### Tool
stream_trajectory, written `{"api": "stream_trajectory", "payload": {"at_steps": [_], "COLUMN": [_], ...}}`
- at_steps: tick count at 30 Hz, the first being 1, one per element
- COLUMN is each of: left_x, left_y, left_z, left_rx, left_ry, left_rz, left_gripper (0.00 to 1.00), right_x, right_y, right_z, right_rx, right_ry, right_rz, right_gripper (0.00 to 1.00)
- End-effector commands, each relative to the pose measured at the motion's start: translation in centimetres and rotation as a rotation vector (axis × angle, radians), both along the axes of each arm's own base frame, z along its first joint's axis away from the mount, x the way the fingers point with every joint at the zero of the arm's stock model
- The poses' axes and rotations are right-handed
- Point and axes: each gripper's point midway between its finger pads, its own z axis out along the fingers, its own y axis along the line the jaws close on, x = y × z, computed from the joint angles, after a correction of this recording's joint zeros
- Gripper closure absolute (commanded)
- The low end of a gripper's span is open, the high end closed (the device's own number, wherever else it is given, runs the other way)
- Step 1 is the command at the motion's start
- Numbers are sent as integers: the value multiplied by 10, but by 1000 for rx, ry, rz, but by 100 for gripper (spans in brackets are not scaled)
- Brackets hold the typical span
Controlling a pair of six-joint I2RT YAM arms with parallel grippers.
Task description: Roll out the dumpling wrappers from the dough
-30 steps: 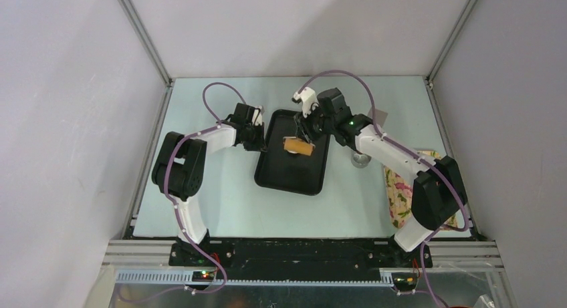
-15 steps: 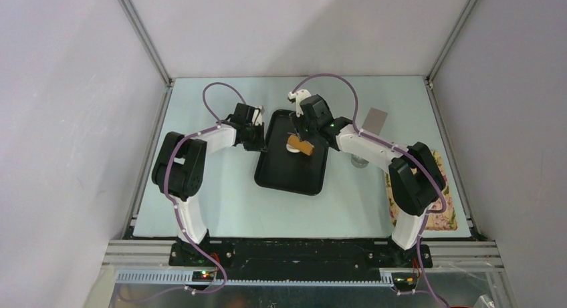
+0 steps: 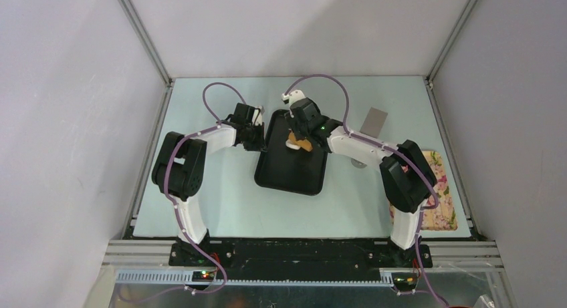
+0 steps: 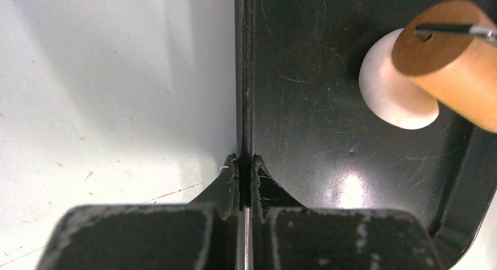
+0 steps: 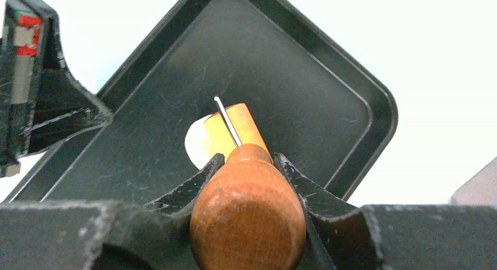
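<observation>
Top view: black tray (image 3: pixel 294 178) sat mid-table (image 3: pixel 220 201), long side running 12 to 6 o'clock.

Left gripper (image 3: pixel 259 138) was at the tray's 10 o'clock rim. In the left wrist view, left gripper (image 4: pixel 245 163) had its jaws pinched together on the tray's raised rim (image 4: pixel 244 77), one finger outside on the table side and one inside the tray. No gap was visible apart from the rim itself.

Right gripper (image 3: pixel 298 130) reached in from 3 o'clock, over the tray's 12 o'clock half. In the right wrist view, right gripper (image 5: pixel 246 160) was part-closed around the rounded wooden handle of the rolling pin (image 5: pixel 248 214), with both fingers against the handle. The barrel (image 5: pixel 231 126) pointed away from the camera, with a thin wire axle showing at its end.

The dough (image 5: pixel 195 142) was a small white flattish lump on the tray floor, just toward 12 o'clock of the tray's centre. The barrel (image 4: pixel 460 68) lay over one side of the dough (image 4: pixel 387 91), seemingly touching it. How hard it pressed couldn't be told. From the top camera the dough (image 3: pixel 291 145) showed only as a white sliver beside the pin.

A grey card (image 3: pixel 374 121) lay at 2 o'clock of the tray, well apart. A floral cloth (image 3: pixel 442 208) lay at 4 o'clock, at the table's edge.
</observation>
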Motion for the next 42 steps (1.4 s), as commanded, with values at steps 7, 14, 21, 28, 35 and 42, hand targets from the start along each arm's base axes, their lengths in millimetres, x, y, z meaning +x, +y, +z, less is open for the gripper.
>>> {"api": "stream_trajectory", "payload": {"at_steps": [7, 14, 21, 28, 35, 42], "left_x": [-50, -50, -50, -52, -55, -54], "left_y": [7, 6, 5, 0, -6, -5], "left_z": [-41, -41, -41, -40, -36, -34], "left_rx": [58, 58, 52, 21, -17, -17], "left_ry": [194, 194, 197, 205, 211, 205], "left_rz": [-45, -45, -51, -77, -109, -109], "left_gripper": [100, 100, 100, 100, 100, 100], "right_x": [13, 26, 18, -3, 4, -13], "right_y": [-28, -23, 5, 34, 37, 28], "right_z": [-34, 44, 91, 70, 38, 6], "right_rx": [-198, -108, 5, 32, 55, -27], "right_ry": [-12, -193, -194, -160, -122, -77], "right_rz": [-55, -23, 117, 420, 597, 727], "right_gripper": [100, 100, 100, 100, 100, 100]}}
